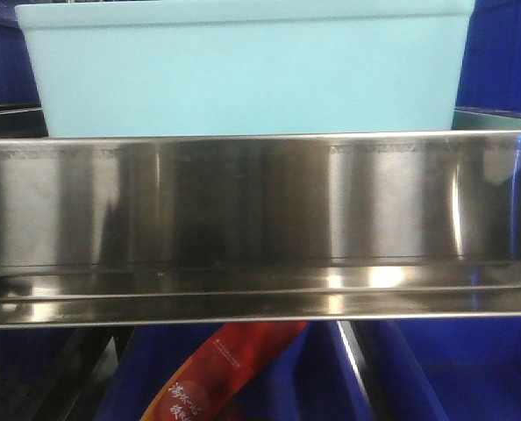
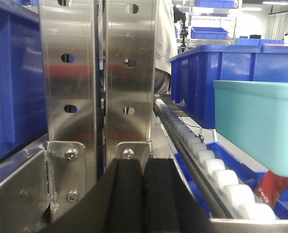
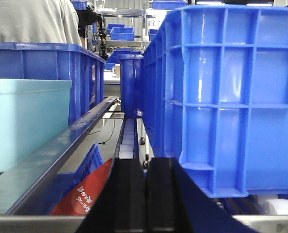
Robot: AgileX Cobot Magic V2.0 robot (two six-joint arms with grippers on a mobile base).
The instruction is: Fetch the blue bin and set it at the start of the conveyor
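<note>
Our left gripper (image 2: 143, 194) and right gripper (image 3: 145, 194) are pinched closed, empty, and we think the light, stiff, slippery blue bin (image 1: 243, 79) needs holding by its rim (image 1: 243, 16).

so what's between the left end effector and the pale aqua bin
A track of white rollers runs between the left end effector and the blue bin, going away from the camera. It shows in the left wrist view.
</note>
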